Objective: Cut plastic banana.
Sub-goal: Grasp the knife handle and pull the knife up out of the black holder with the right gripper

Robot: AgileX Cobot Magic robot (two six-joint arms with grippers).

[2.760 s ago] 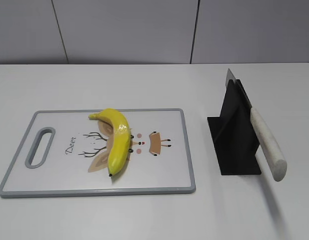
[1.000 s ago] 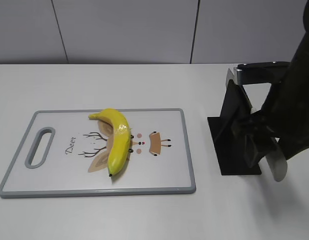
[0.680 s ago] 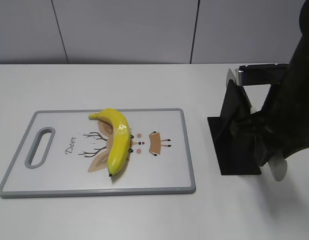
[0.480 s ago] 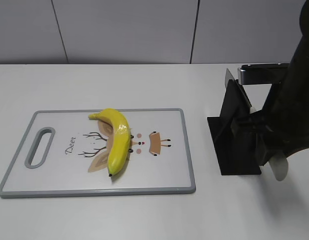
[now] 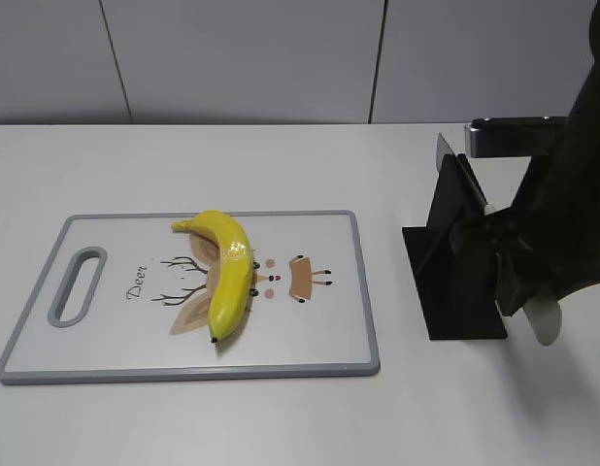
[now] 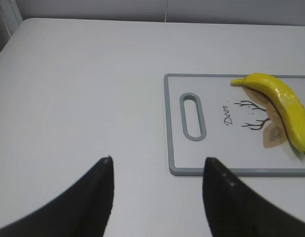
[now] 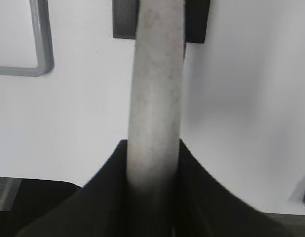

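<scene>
Your right hand (image 7: 153, 168) is clamped on the pale handle of the knife (image 7: 156, 89): in the right wrist view both dark fingers (image 7: 105, 190) press against its sides, and the handle runs straight ahead of the hand toward the black knife stand (image 5: 455, 262). In the exterior view the blade sits in that stand, and your right arm covers most of the handle, so only its rounded end shows below the hand.

The plastic banana (image 5: 230, 273) lies well off to the left of this hand, on the white cutting board (image 5: 319, 340) with the grey rim and deer drawing. It rests curved across the drawing, stem toward the board's far edge, dark tip toward the near edge. The knife stand stands between your right hand and the board, with a strip of bare counter (image 5: 397, 408) beside the board's right edge.

Your left hand (image 6: 157, 195) hovers over bare counter with its fingers (image 6: 91, 202) spread apart and nothing between them. The board's slotted handle (image 6: 192, 116) lies ahead and slightly right of it, the banana (image 6: 283, 106) farther right.
</scene>
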